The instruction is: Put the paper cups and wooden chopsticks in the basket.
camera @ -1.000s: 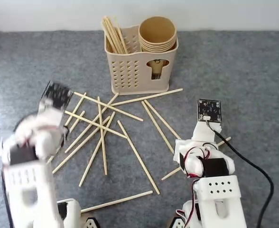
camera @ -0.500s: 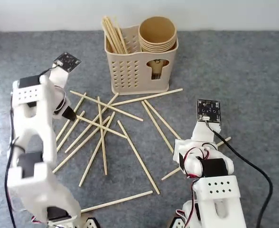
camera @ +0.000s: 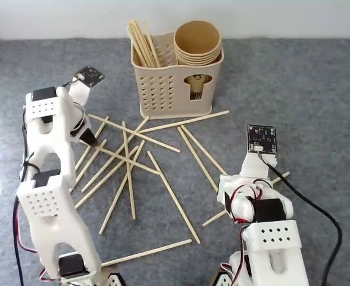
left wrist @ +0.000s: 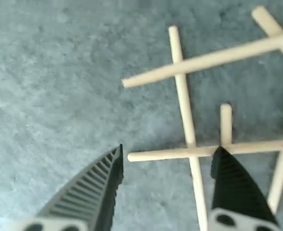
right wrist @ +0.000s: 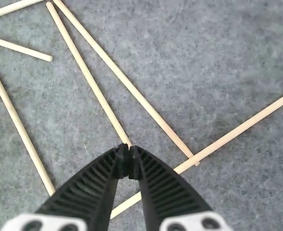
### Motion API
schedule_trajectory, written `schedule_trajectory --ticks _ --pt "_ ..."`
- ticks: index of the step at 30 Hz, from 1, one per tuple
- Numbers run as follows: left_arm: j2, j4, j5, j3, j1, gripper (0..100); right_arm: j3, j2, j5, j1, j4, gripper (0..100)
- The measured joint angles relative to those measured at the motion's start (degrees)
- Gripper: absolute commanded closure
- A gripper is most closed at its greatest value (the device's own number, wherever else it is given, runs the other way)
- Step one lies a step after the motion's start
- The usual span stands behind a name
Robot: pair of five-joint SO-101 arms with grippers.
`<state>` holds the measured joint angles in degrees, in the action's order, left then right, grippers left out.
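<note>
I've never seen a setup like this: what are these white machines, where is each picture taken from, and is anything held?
They are two small robot arms, each ending in a two-fingered gripper. One picture looks down over the grey table; the other two come from cameras on the arms' wrists. A basket holds stacked paper cups and some chopsticks; many loose chopsticks lie scattered on the table. The left gripper is open over some of them; the right gripper is shut, holding nothing.
</note>
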<state>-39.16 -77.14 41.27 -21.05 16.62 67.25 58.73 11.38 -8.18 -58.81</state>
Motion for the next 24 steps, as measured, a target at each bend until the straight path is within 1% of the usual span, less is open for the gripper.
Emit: schedule_trajectory --ticks 5,9,11,16,21,24 --pt "-0.26 -5.45 1.32 0.00 -1.32 78 0.00 0.00 0.00 0.00 0.00 99.1" --pt "-0.70 -12.48 6.33 0.09 -1.49 81 0.00 0.00 0.00 0.00 0.00 99.1" --pt "-0.70 -14.68 7.74 0.09 -1.41 81 0.00 0.00 0.00 0.00 0.00 99.1" --pt "-0.70 -13.63 8.26 0.09 -1.76 81 0.00 0.00 0.00 0.00 0.00 99.1" --pt "-0.79 -13.63 8.26 -0.09 -4.13 82 0.00 0.00 0.00 0.00 0.00 99.1" --pt "-0.79 -16.09 8.26 -2.46 -5.63 82 0.00 0.00 0.00 0.00 0.00 99.1"
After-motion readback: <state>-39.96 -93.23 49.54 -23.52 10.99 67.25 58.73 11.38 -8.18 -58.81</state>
